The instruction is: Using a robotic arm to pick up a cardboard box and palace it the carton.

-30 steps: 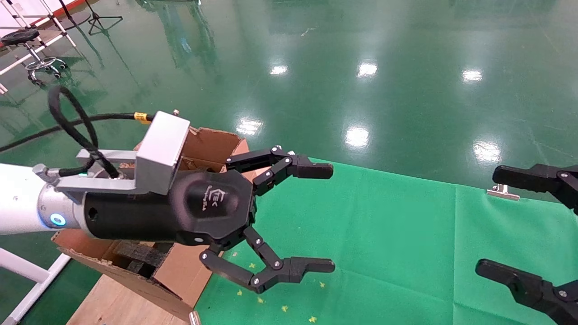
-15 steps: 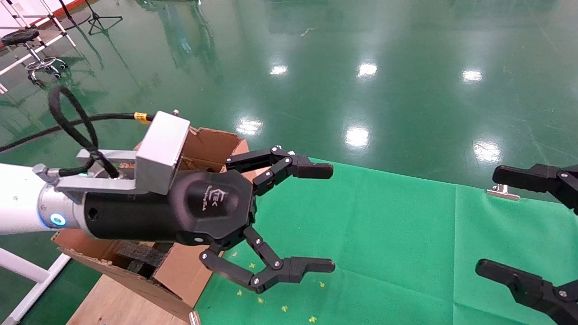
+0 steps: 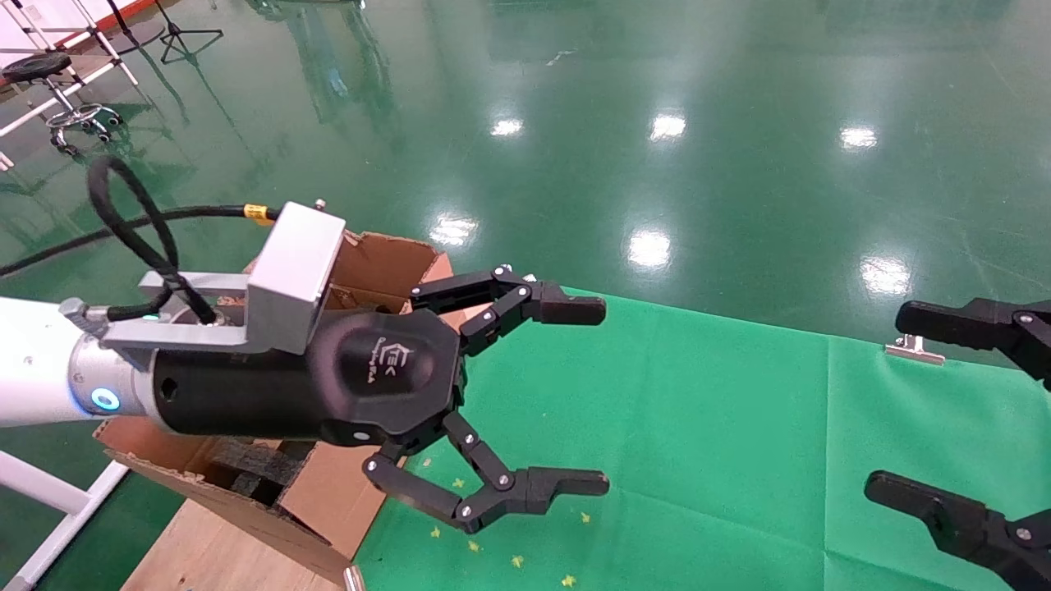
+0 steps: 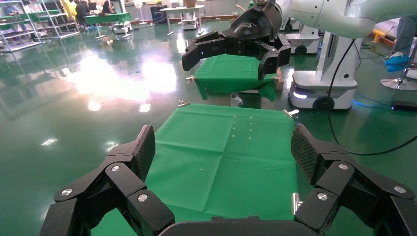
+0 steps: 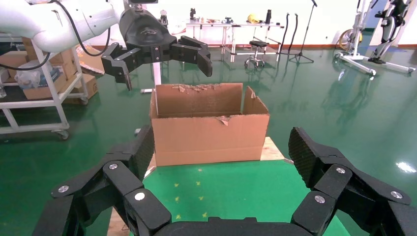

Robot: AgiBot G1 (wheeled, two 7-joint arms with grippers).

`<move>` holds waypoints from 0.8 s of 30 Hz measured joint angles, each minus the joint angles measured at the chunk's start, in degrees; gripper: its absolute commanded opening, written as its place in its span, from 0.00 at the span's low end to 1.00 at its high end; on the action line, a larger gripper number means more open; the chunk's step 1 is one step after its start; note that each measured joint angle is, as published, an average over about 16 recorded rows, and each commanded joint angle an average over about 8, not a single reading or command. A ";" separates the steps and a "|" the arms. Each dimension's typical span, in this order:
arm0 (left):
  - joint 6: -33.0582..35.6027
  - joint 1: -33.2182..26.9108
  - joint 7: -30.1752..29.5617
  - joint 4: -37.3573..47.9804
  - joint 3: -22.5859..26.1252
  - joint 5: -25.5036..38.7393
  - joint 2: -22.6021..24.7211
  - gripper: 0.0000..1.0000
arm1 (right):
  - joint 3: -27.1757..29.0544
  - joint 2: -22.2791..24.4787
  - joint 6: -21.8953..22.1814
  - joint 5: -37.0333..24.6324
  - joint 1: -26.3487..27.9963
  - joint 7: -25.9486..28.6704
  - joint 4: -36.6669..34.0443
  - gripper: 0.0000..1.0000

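Note:
My left robotic arm reaches in from the left, white with a blue-lit ring. Its gripper is open and empty, held above the green cloth just right of the carton. The carton is a large brown box with torn flaps and black foam inside; it also shows in the right wrist view, with the left gripper above it. My right gripper is open and empty at the right edge. The small cardboard box is not on the green cloth.
The carton stands on a wooden board at the cloth's left end. A metal clip holds the cloth's far edge. Small yellow marks dot the cloth. A stool and stands are far back left on the green floor.

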 measured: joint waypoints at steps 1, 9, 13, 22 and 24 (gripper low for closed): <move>0.00 0.00 0.00 0.00 0.00 0.00 0.00 1.00 | 0.00 0.00 0.00 0.00 0.00 0.00 0.00 1.00; 0.00 0.00 0.00 0.00 0.00 0.00 0.00 1.00 | 0.00 0.00 0.00 0.00 0.00 0.00 0.00 1.00; 0.00 0.00 0.00 0.00 0.00 0.00 0.00 1.00 | 0.00 0.00 0.00 0.00 0.00 0.00 0.00 1.00; 0.00 0.00 0.00 0.00 0.00 0.00 0.00 1.00 | 0.00 0.00 0.00 0.00 0.00 0.00 0.00 1.00; 0.00 0.00 0.00 0.00 0.00 0.00 0.00 1.00 | 0.00 0.00 0.00 0.00 0.00 0.00 0.00 1.00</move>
